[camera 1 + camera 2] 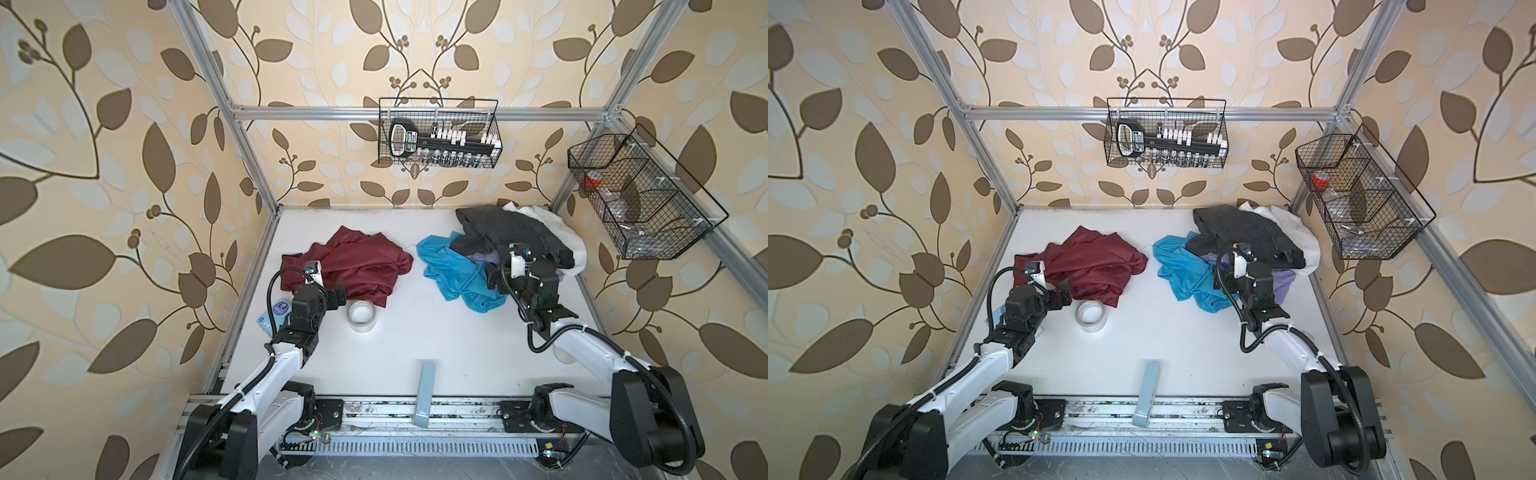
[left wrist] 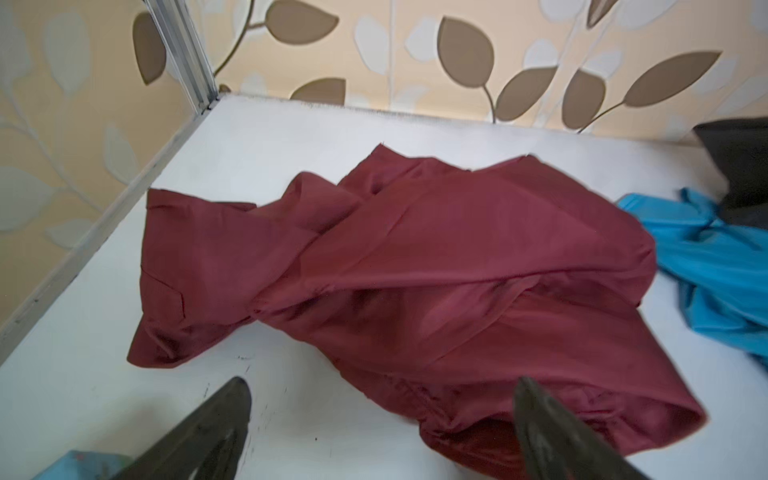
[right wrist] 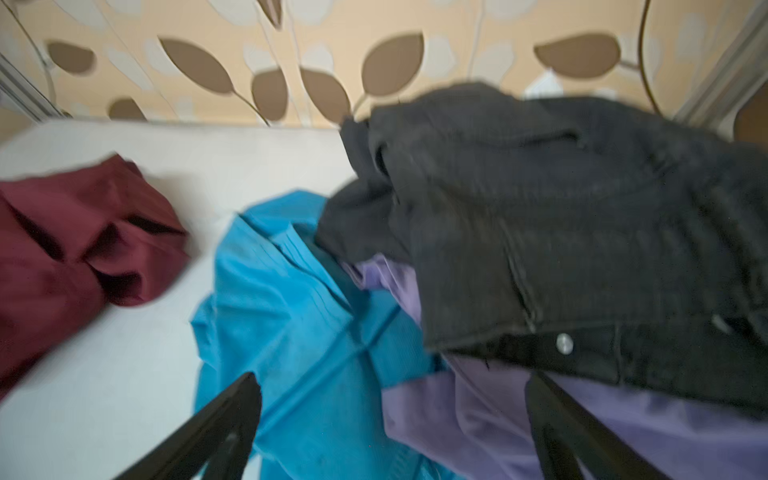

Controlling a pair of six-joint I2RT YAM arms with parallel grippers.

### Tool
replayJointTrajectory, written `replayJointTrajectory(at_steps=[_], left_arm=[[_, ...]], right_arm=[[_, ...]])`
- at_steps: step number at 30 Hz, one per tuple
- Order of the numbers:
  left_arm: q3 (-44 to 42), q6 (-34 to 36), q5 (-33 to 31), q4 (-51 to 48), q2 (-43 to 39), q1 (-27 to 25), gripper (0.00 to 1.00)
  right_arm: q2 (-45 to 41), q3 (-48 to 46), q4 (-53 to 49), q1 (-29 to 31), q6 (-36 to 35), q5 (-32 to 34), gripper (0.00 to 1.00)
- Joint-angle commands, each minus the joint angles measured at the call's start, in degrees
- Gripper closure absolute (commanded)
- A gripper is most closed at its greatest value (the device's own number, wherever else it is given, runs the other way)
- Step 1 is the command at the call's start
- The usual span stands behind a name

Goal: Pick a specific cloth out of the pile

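The cloth (image 1: 353, 266) is lying crumpled on the white counter (image 1: 415, 345), left of centre in both top views. Its long axis is running roughly from 9 o'clock to 3 o'clock, and a flatter flap is pointing toward 9. The left hand (image 2: 380, 382) is hovering at the cloth's 7 o'clock edge, so the cloth is sitting at about 1 o'clock from it. Its fingers (image 2: 232, 419) are spreading wide and gripping nothing; in the left wrist view one finger is overlapping the cloth's hem. A tape roll (image 1: 361, 316) is resting just beside that hem, at 6 o'clock of the cloth.

At 3 o'clock, a narrow strip of bare counter is separating the cloth from the pile (image 1: 519, 241), whose turquoise garment (image 1: 446, 266) is lying nearest. The right hand (image 3: 394, 376) is hanging over the pile's near side, jaws wide and empty.

A tool (image 1: 440, 139) in the wire basket (image 1: 496, 124) on the back wall is carrying a label too small to read.
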Motion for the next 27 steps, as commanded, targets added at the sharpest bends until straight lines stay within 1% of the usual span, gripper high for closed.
replayJointTrajectory(at_steps=[1, 3, 5, 6, 8, 9, 11, 14, 16, 17, 20, 21, 23, 24, 27], left_arm=[[-1.7, 2.6, -1.9, 18.0, 4.9, 0.0, 0.02], [-1.3, 2.8, -1.3, 16.7, 4.2, 0.1, 0.02], [-2.6, 3.1, -1.2, 20.5, 4.7, 0.4, 0.01], [-2.3, 2.8, -1.0, 19.3, 4.4, 0.5, 0.01], [-2.4, 3.0, -0.2, 19.8, 4.6, 0.6, 0.01], [-2.2, 2.9, -0.2, 19.1, 4.4, 0.6, 0.01], [-2.6, 2.6, -0.7, 19.7, 4.2, 0.8, 0.01], [-3.0, 1.9, -1.0, 19.9, 3.8, 1.3, 0.01], [-3.5, 1.8, -1.1, 20.6, 3.5, 1.3, 0.01], [-3.8, 1.9, -1.2, 20.8, 3.3, 1.3, 0.01], [-4.0, 1.4, -1.4, 21.2, 3.2, 1.3, 0.01], [-3.7, 1.4, -1.3, 20.4, 3.2, 1.3, 0.01], [-3.0, 1.1, -0.6, 15.8, 1.7, 1.3, 0.01], [-3.3, 0.7, -1.5, 14.7, 0.8, 1.3, 0.01], [-5.8, 0.5, -7.9, 16.3, -1.4, 1.3, 0.01]], right_arm=[[3.6, -1.7, 12.3, -1.8, -1.4, 3.3, 0.01], [5.9, -4.1, 18.5, -3.0, 0.0, 3.2, 0.01], [7.7, -7.6, 25.6, -3.4, 0.0, 3.0, 0.01], [8.4, -8.4, 28.1, -3.5, 0.1, 3.6, 0.01], [7.9, -9.2, 29.4, -3.5, -0.6, 3.6, 0.02], [8.0, -10.3, 32.2, -3.5, -1.2, 3.9, 0.02], [9.8, -13.2, 39.3, -3.9, -0.4, 5.7, 0.01], [16.1, -16.3, 52.2, -4.2, 0.1, 5.8, 0.00], [13.8, -14.8, 45.0, -4.7, 0.6, 5.2, 0.01], [14.7, -14.5, 46.1, -4.8, 0.7, 5.1, 0.01], [14.6, -13.6, 43.7, -5.1, 0.9, 4.6, 0.00], [14.7, -13.5, 43.8, -5.2, 0.9, 4.6, 0.00], [14.6, -13.5, 43.6, -5.1, 0.9, 4.5, 0.00], [14.6, -13.5, 43.7, -5.2, 0.9, 4.6, 0.00], [14.6, -13.5, 43.6, -5.1, 1.0, 4.5, 0.00]])
